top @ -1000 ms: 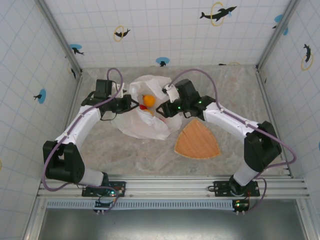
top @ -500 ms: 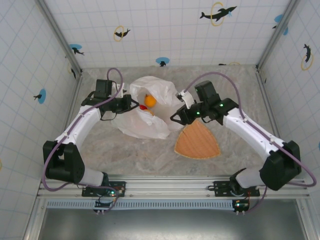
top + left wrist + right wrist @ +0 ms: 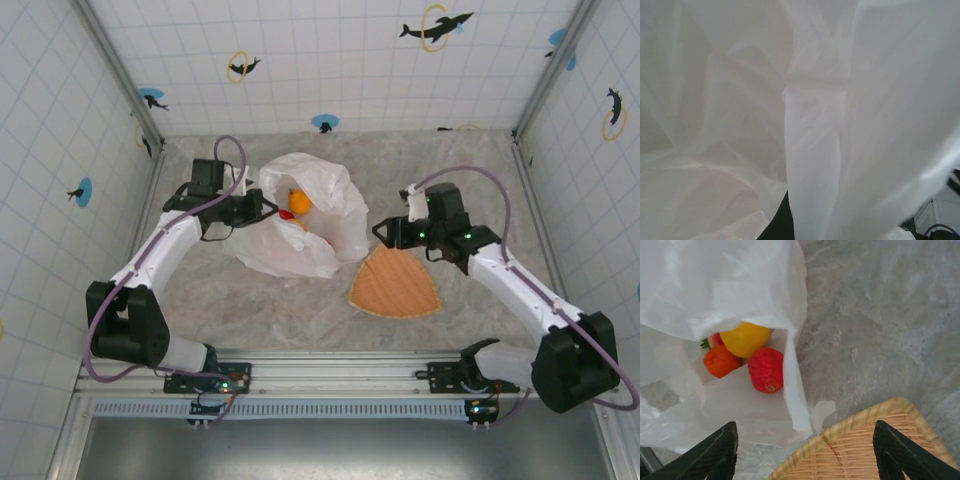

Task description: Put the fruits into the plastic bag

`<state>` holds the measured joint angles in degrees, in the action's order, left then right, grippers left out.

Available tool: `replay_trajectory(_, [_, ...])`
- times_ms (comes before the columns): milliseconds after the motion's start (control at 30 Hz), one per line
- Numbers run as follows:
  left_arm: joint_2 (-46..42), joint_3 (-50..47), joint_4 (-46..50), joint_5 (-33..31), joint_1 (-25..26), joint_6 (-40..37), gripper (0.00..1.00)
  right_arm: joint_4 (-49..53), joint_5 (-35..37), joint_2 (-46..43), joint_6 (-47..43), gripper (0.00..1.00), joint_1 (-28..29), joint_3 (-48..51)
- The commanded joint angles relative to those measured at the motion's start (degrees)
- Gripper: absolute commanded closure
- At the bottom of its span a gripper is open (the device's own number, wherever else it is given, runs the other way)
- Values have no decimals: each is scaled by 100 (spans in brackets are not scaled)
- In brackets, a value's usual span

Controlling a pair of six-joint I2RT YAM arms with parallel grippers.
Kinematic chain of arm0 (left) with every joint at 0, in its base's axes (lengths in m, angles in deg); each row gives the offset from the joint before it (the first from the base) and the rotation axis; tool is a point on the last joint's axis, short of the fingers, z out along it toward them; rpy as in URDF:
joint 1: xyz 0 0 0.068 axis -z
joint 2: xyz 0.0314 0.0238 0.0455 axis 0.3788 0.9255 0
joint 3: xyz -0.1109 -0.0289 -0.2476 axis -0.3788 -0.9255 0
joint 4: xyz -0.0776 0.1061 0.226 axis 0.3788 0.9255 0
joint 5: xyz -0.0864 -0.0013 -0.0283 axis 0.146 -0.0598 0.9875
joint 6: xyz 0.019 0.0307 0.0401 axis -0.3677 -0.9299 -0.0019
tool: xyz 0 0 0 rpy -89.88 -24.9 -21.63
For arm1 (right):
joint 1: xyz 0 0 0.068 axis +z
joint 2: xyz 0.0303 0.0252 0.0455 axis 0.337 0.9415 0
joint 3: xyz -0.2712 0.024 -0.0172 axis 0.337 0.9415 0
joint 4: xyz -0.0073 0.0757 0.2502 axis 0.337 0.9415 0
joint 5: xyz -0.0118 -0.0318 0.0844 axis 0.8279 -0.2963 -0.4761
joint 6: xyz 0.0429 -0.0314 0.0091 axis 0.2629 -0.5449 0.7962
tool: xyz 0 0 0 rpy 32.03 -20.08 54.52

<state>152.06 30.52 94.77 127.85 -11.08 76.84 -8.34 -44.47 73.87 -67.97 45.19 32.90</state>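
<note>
At the near edge an aluminium rail point(image 3: 340, 375) carries both arm bases. Beyond it lies the table point(image 3: 480, 170), a grey marbled surface that is flat and dry. White tiled walls with dolphin stickers close it in on the left, right and far sides. An orange fan-shaped tray point(image 3: 395, 285) of woven texture lies right of centre, apart from the rail. The right half of the table beyond the tray is open, as is the strip between the tray and the rail. The right gripper point(image 3: 380, 232) hangs over the tray's far tip, close to the bag's right edge. In its wrist view the right gripper point(image 3: 805, 430) has its jaws spread wide with nothing between them. The plastic bag point(image 3: 320, 200) sits left of centre, thin, crinkled and translucent white, with its mouth raised and gaping. Inside it, the right wrist view shows the fruits: a yellow fruit point(image 3: 746, 338), an orange fruit point(image 3: 720, 361), a red fruit point(image 3: 766, 369), and a red one with a green stem partly hidden behind them. The left gripper point(image 3: 262, 208) is at the bag's left rim. Bag film covers its wrist view, but its jaws are shut.
</note>
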Motion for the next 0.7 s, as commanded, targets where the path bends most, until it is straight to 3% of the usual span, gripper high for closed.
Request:
replay_trajectory(0, [-12, -18, -60, 49, -35, -93, 100, -1395, 6, 223, 669, 25, 417, 433])
replay_trajectory(167, [-21, -27, -67, 57, -37, -70, 100, -1750, 291, 842, 693, 26, 812, 491])
replay_trajectory(400, [-39, -27, -71, 79, -36, -60, 100, -2229, 587, 1421, 758, 40, 922, 568])
replay_trajectory(567, [-39, -27, -62, 74, -36, -60, 100, -2854, 406, 1610, 1056, 57, 940, 747])
replay_trajectory(667, [-39, -27, -65, 74, -36, -57, 100, -3062, 372, 1718, 1296, 74, 966, 794])
